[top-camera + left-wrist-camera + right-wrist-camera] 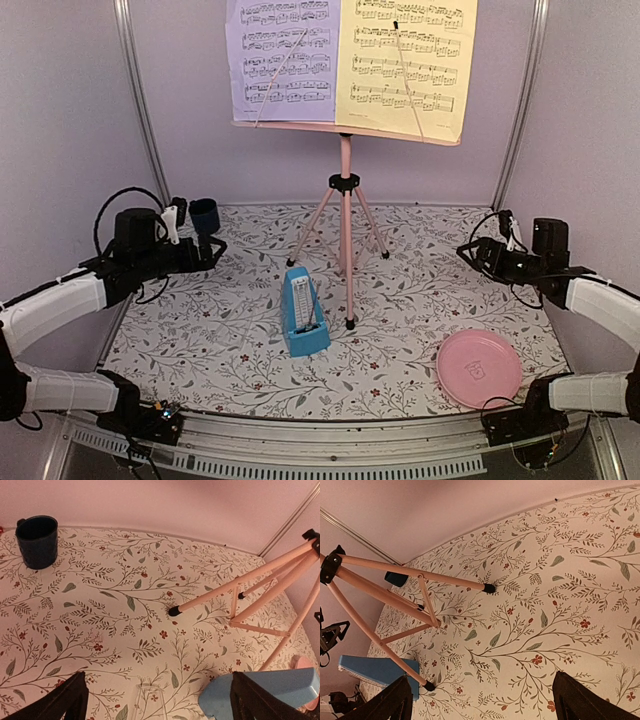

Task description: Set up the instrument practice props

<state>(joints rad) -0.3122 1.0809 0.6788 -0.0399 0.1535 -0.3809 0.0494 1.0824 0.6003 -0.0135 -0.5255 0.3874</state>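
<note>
The pink tripod music stand (345, 200) stands at the back middle of the floral table. A lavender sheet (282, 58) and a yellow sheet (405, 62) rest side by side on its desk. The blue pyramid metronome (302, 312) stands upright in front of the stand, by its near leg. My left gripper (212, 250) is open and empty at the left, apart from everything. My right gripper (470, 250) is open and empty at the right. The stand's legs show in the left wrist view (235, 587) and the right wrist view (395, 597); so does the metronome (260, 690) (372, 670).
A round pink plate (479, 367) lies at the near right. A small dark blue cup (204, 215) stands at the back left, also in the left wrist view (37, 541). Purple walls and metal rails close in the table's sides and back.
</note>
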